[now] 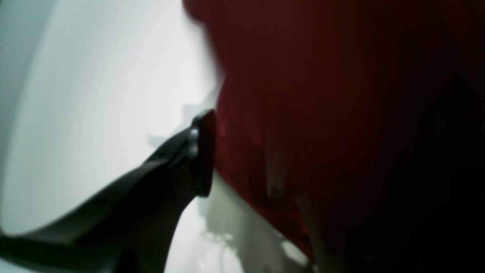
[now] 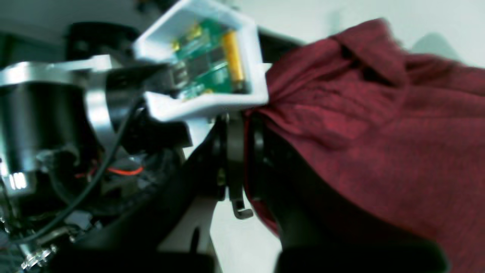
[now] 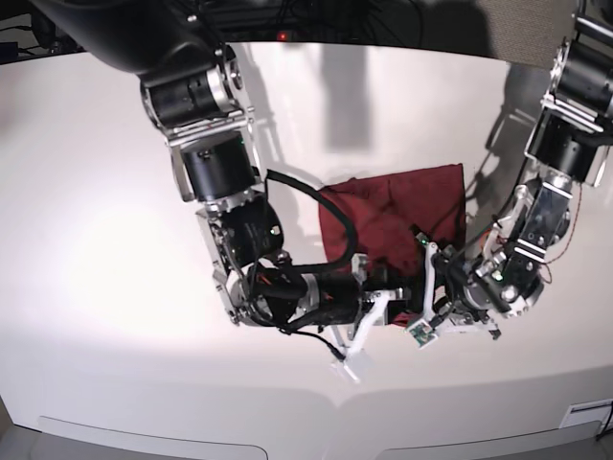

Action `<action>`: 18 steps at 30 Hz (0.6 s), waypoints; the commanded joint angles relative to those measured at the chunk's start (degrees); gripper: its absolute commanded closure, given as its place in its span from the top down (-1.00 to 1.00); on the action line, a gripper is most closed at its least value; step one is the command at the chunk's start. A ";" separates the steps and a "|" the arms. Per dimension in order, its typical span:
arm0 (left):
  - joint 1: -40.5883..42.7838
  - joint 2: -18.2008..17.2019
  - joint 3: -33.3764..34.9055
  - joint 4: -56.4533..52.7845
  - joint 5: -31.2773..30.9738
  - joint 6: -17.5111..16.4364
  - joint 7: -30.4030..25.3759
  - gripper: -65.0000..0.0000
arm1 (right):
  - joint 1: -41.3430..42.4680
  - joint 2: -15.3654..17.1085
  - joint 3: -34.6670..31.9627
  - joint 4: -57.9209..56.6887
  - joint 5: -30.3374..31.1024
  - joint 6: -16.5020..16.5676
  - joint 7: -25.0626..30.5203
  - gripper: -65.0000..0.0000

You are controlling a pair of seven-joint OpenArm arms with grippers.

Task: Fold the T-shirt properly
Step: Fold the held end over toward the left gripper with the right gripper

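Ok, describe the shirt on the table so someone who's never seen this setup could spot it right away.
Start from the wide white table and look to where the two robot arms meet near its front edge. There lies the T-shirt, a dark red cloth partly folded into a rough rectangle, its near edge gathered up between the arms. It is the only soft, coloured thing here; everything around it is black, silver or white.

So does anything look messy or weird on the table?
The T-shirt isn't flat: its near edge is bunched up where the right gripper pinches it, next to the left gripper. Nothing looks torn or spilled.
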 commanded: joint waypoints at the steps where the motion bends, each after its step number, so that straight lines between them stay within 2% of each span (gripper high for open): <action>1: -2.12 -1.18 -0.33 0.81 0.09 0.46 -0.37 -0.34 | 2.12 -0.38 0.04 1.03 3.26 0.71 1.11 -1.00; 7: -2.47 -5.86 -0.33 0.79 0.04 0.50 -0.31 -0.34 | 2.08 -0.38 0.04 1.03 4.04 0.71 -0.42 -1.00; 14: -2.47 -12.20 -0.33 0.79 2.27 4.52 -3.43 -0.34 | 2.08 -0.38 -0.02 1.03 4.66 0.71 -0.55 -1.00; 16: -2.45 -13.97 -0.33 0.79 2.58 5.68 -3.96 -0.34 | 2.05 -0.38 -0.02 1.03 6.62 0.71 -1.75 -1.00; 18: -2.32 -15.19 -0.33 0.79 2.54 6.27 -3.96 -0.34 | 2.08 -0.38 -0.48 1.03 11.34 0.71 -4.50 -0.99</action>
